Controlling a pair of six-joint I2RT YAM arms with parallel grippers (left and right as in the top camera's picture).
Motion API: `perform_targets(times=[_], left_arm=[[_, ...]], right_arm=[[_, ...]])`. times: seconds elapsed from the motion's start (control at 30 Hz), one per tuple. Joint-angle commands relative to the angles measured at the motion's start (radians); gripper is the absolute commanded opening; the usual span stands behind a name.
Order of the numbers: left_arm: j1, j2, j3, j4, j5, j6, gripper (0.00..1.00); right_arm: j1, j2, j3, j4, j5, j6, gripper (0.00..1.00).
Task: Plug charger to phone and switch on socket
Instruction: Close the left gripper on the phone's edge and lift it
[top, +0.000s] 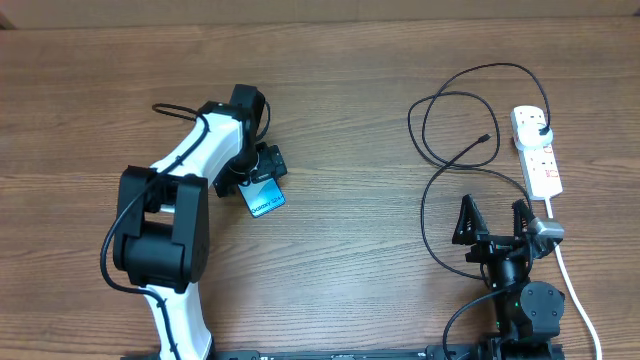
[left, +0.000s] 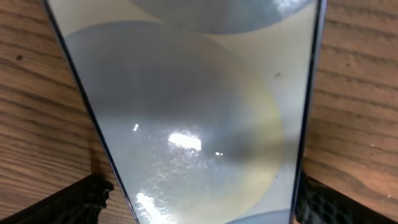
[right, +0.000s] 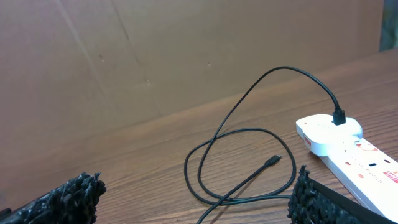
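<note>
I see a phone (left: 199, 112) with a glossy, glare-streaked screen, a matt wood-grain table (top: 340, 240), a smooth white plastic socket (right: 348, 149) and a matt black charger (right: 339, 116).

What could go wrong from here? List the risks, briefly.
1. The left gripper straddles the phone by its slim edges; it may slip or twist.
2. The small connector tip lies flat, far from the phone; the open right gripper may fumble it.
3. Pulling the looped cable could drag the socket.
</note>
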Motion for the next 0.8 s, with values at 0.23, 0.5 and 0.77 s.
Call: perform_targets(times=[0.23, 0.5, 0.77], left_arm=[[-0.005, 0.130, -0.036, 0.036, 0.085, -0.186, 1.00], [-0.007, 0.130, -0.036, 0.039, 0.134, -0.186, 0.85], [-0.004, 0.129, -0.022, 0.026, 0.168, -0.186, 0.69]], right_arm=[[0.008, -0.010, -0.011, 0.007, -0.010, -0.008, 1.00], [0.008, -0.010, -0.011, 0.007, -0.010, -0.008, 1.00], [0.008, -0.010, -0.011, 0.007, -0.010, -0.008, 1.00]])
